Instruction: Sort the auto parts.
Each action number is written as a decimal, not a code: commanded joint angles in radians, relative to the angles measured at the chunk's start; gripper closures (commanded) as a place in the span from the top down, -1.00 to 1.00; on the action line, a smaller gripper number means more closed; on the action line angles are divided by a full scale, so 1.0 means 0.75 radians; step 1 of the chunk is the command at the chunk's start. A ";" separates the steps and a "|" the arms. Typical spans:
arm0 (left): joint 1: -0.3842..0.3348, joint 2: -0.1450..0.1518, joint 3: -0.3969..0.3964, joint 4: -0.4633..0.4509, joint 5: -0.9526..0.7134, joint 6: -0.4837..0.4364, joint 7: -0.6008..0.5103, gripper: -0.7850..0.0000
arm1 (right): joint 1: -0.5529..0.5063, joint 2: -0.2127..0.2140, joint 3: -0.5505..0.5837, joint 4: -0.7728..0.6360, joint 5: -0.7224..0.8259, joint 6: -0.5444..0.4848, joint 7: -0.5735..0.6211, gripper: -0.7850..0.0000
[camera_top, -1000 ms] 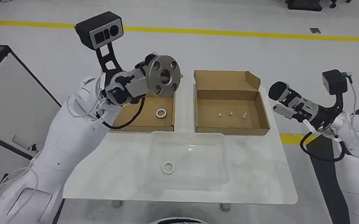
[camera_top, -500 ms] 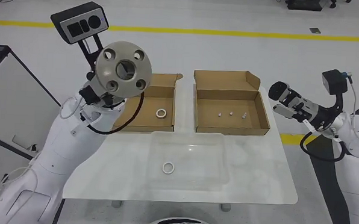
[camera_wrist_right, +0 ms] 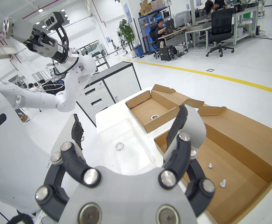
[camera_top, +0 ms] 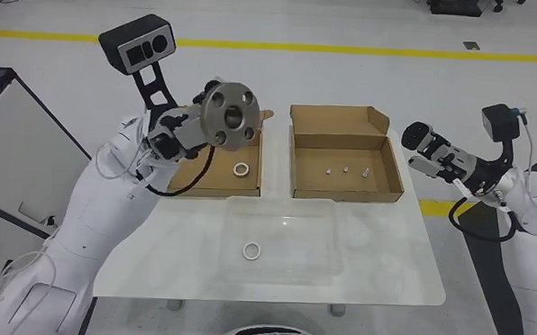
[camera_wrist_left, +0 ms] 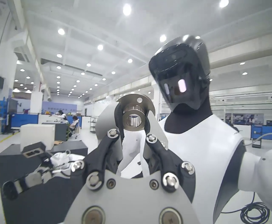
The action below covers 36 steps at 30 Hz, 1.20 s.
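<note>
Left gripper [camera_top: 182, 132] holds metal flange [camera_top: 228, 117] above white worktop [camera_top: 391, 263]
Its fingers [camera_wrist_left: 117, 121] pinch the flange's hub, high near the left cardboard box [camera_top: 219, 170]; the right gripper [camera_wrist_right: 129, 114] hangs, fingers [camera_wrist_right: 179, 121] spread, past the worktop's right edge. Bolts [camera_top: 345, 170] lie in the right box [camera_top: 346, 194], a ring [camera_top: 251, 251] in the clear tray [camera_top: 310, 259]. A yellow line [camera_top: 346, 50] crosses the floor [camera_top: 365, 18] beyond.

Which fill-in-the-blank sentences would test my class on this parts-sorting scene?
The claw gripping the metal flange belongs to the ____ arm.
The right cardboard box holds ____ small bolts.
The one part in the clear tray is a ____.
The right claw is ____ and empty.
Missing words: left, three, ring, open.
</note>
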 commanded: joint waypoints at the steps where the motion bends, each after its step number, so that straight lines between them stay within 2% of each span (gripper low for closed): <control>1: -0.009 0.014 0.007 0.008 0.088 0.006 -0.005 -1.00 | 0.000 0.000 0.000 0.000 0.000 0.000 0.000 1.00; 5: -0.026 0.038 0.031 0.000 0.154 -0.005 0.006 -1.00 | 0.000 0.000 0.000 0.000 0.000 0.000 0.000 1.00; 10: -0.030 0.047 0.055 -0.042 0.010 -0.005 0.006 -1.00 | 0.000 0.000 0.000 0.000 0.000 0.000 0.000 1.00; 15: -0.020 0.031 0.046 -0.090 -0.254 -0.005 0.006 -1.00 | 0.000 0.000 0.000 0.000 0.000 0.000 0.000 1.00; 20: 0.001 0.005 0.023 -0.116 -0.378 -0.005 0.005 -1.00 | 0.000 0.000 0.000 0.000 0.000 0.000 0.000 1.00; 27: 0.007 -0.026 0.015 -0.123 -0.403 -0.005 0.005 -1.00 | 0.000 0.000 0.000 0.000 0.000 0.000 0.000 1.00; 36: 0.007 -0.026 0.015 -0.123 -0.403 -0.005 0.005 -1.00 | 0.000 0.000 0.000 0.000 0.000 0.000 0.000 1.00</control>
